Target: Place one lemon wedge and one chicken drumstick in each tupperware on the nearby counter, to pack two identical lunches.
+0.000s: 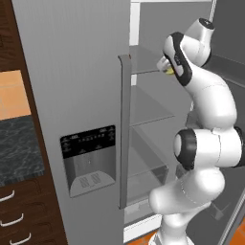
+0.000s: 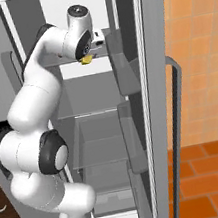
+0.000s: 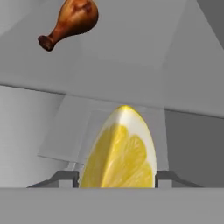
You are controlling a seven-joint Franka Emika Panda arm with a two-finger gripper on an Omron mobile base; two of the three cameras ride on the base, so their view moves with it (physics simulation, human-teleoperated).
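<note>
I'm parked in front of the fridge (image 1: 72, 95), whose closed left door with its dispenser panel (image 1: 88, 160) takes up the left half of my left base view; the right door (image 2: 155, 98) stands swung open, its edge and long handle (image 2: 181, 118) running down the right base view with orange tiled wall at 3 o'clock beyond it. The gap between the two doors is narrow and the arm (image 2: 40, 138) takes most of it, with door bins (image 2: 130, 127) close on its right side. The counter (image 1: 16, 148) shows at 9 o'clock in the left base view, dark marbled stone over brown drawers. The arm rises from the base, folds at the elbow and reaches up and in to an upper glass shelf (image 1: 143, 62). In the hand view the gripper (image 3: 117, 177) has a finger (image 3: 65, 177) on either side of a lemon wedge (image 3: 120, 153), flush against its edges; I can't tell whether the grip is firm. On the grey shelf floor a chicken drumstick (image 3: 70, 22) lies at 11 o'clock, well apart from the wedge.
</note>
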